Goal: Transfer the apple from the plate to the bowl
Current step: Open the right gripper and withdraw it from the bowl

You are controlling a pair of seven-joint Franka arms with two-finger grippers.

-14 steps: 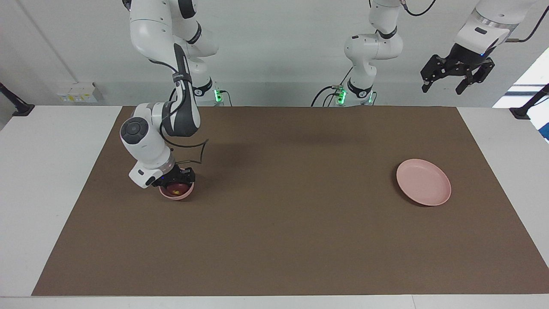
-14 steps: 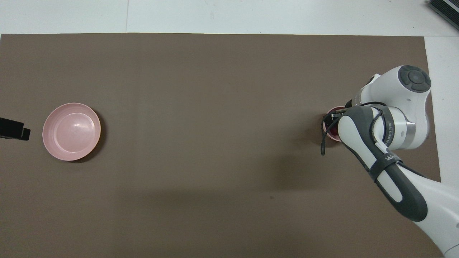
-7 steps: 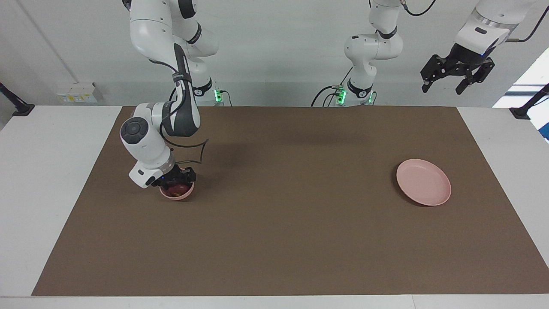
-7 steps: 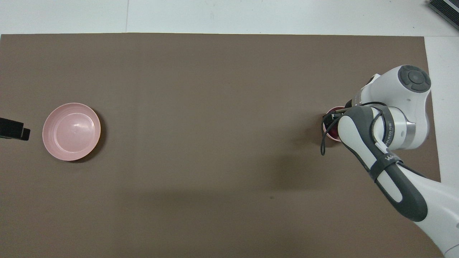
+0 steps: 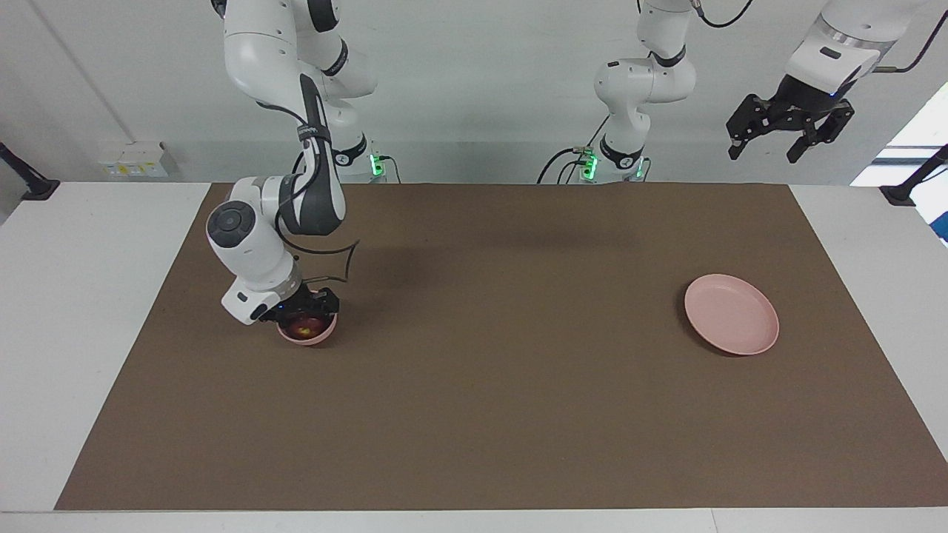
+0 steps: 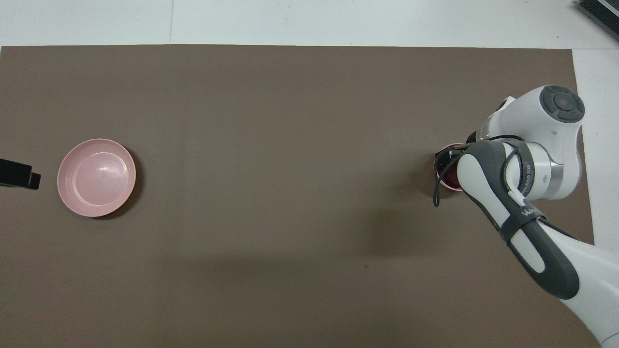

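The right gripper point(image 5: 302, 309) hangs low over the small pink bowl point(image 5: 309, 335) at the right arm's end of the brown mat point(image 5: 489, 385). Its fingers are spread, though the wrist and the black gripper body cover most of them. The dark red apple point(image 5: 304, 326) with its yellowish patch lies inside the bowl, directly below the fingers; whether they touch the fruit cannot be told. In the overhead view the right arm's forearm covers most of the bowl point(image 6: 441, 170), and only a sliver of its rim and a bit of the apple's dark red skin point(image 6: 451, 181) show beside the gripper's black body point(image 6: 447, 155).

The pale pink plate point(image 5: 731, 314) lies flat on the mat at the left arm's end of the table, well apart from the right gripper's fingers and from the bowl, with nothing on it. The left gripper point(image 5: 767, 150) is held high in the air, up over the table's edge at its own end; its fingers stand apart and hold nothing. The plate lies well below those fingers and about as far from the robots. In the overhead view only the dark tip of the left gripper point(image 6: 19, 175) shows, just beside the plate point(image 6: 96, 177).
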